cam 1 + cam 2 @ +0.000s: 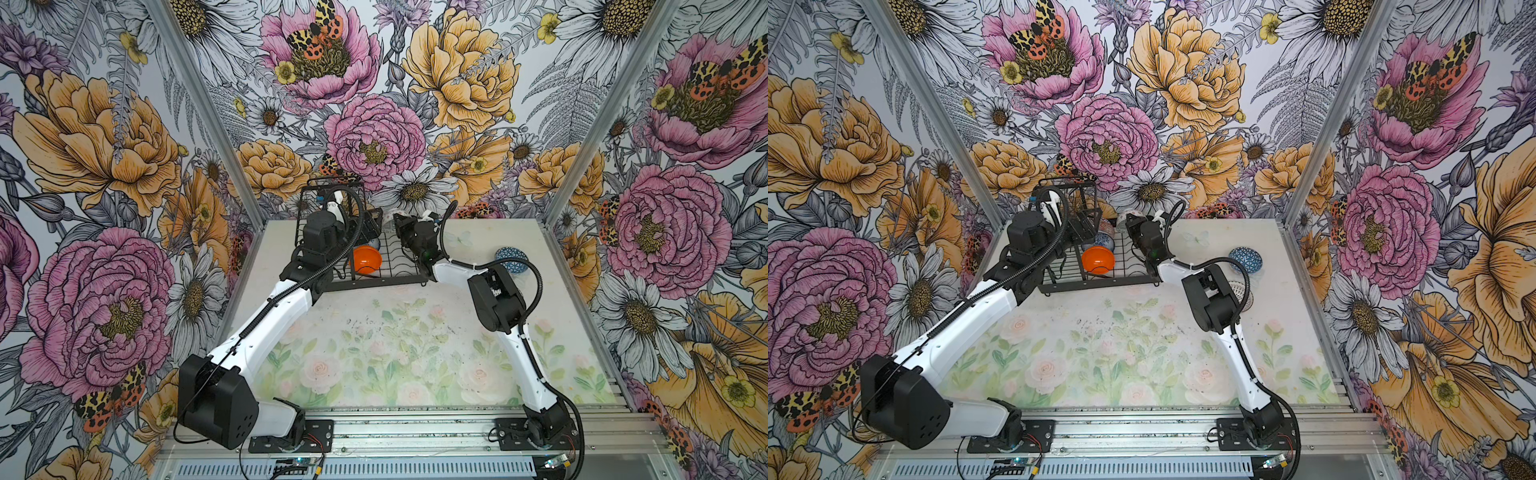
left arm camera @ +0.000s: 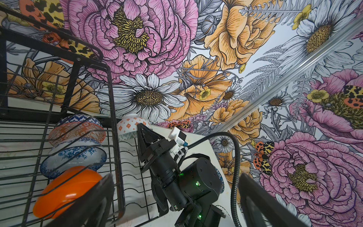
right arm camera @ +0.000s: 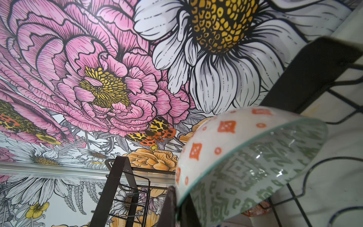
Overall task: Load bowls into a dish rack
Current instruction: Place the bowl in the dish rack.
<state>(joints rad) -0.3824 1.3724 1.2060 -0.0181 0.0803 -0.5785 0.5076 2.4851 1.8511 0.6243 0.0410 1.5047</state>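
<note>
Your right fingers (image 2: pixel 143 137) are closed on the rim of the orange-white bowl (image 3: pixel 235 157), tilted over the far wires of the dish rack (image 1: pixel 374 284); whether it touches them you can't tell. Your left fingers (image 2: pixel 100 198) stand wide apart, holding nothing. Close beside them, the orange bowl (image 1: pixel 365 259) and blue-white floral bowl (image 2: pixel 74 157) stand on edge in the rack. The dark blue bowl (image 1: pixel 510 257) sits on the surface (image 1: pixel 374 353), well apart from your right fingers.

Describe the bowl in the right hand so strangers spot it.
Find the black dish rack at the table's far end. At its right side the right hand grips a bowl: white with orange diamonds outside, green-patterned inside, the only one held.
</note>
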